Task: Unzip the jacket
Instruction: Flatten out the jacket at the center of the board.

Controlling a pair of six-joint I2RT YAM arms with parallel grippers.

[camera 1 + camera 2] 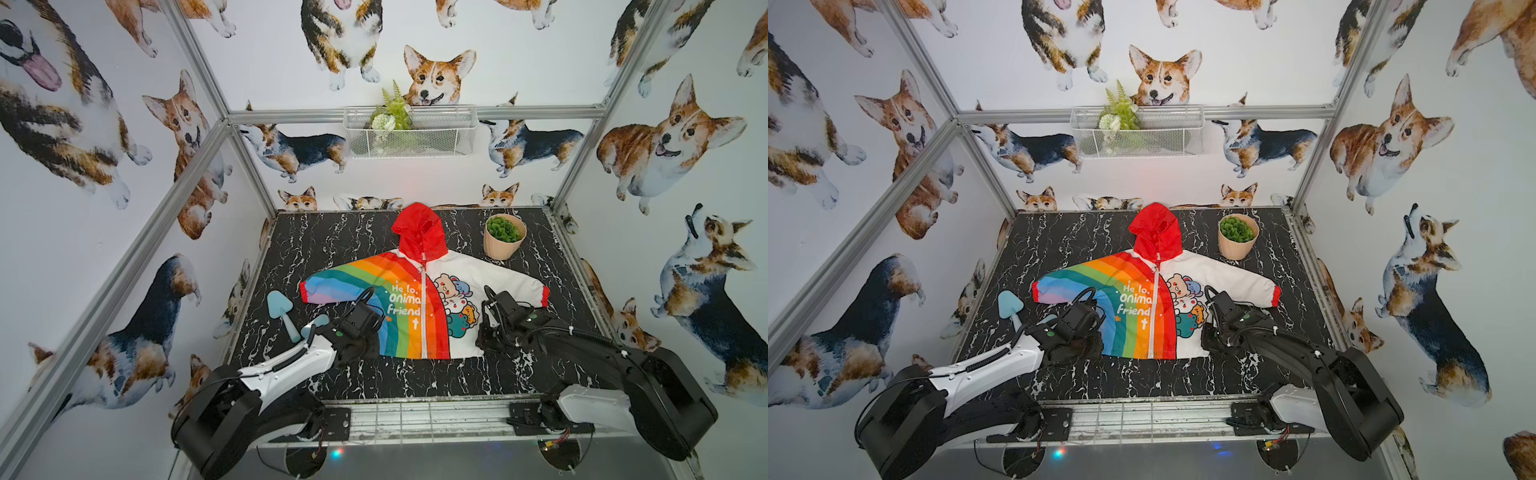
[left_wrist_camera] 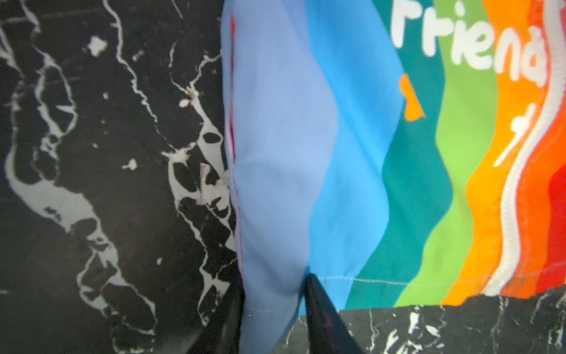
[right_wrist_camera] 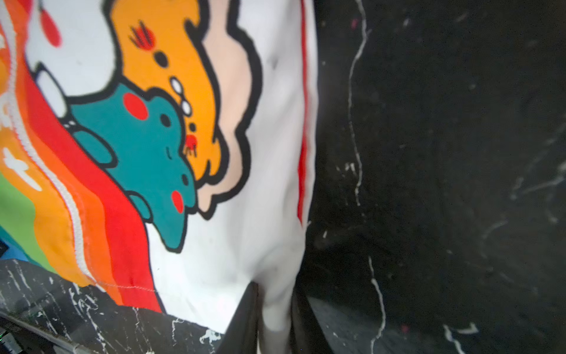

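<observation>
Mid-frame in both top views, the jacket [image 1: 399, 291] lies flat on the black marbled table [image 1: 316, 249], red hood [image 1: 419, 228] toward the top, its white zip [image 1: 424, 307] closed full length. Low in each wrist view I see a pincer narrowed onto cloth: the left gripper [image 2: 275, 294] pinches the pale-blue hem corner, the right gripper [image 3: 275, 306] the white one. I judge this the anchoring step. Next I need one arm to let go and reach the pull, which I take to sit at the collar.
</observation>
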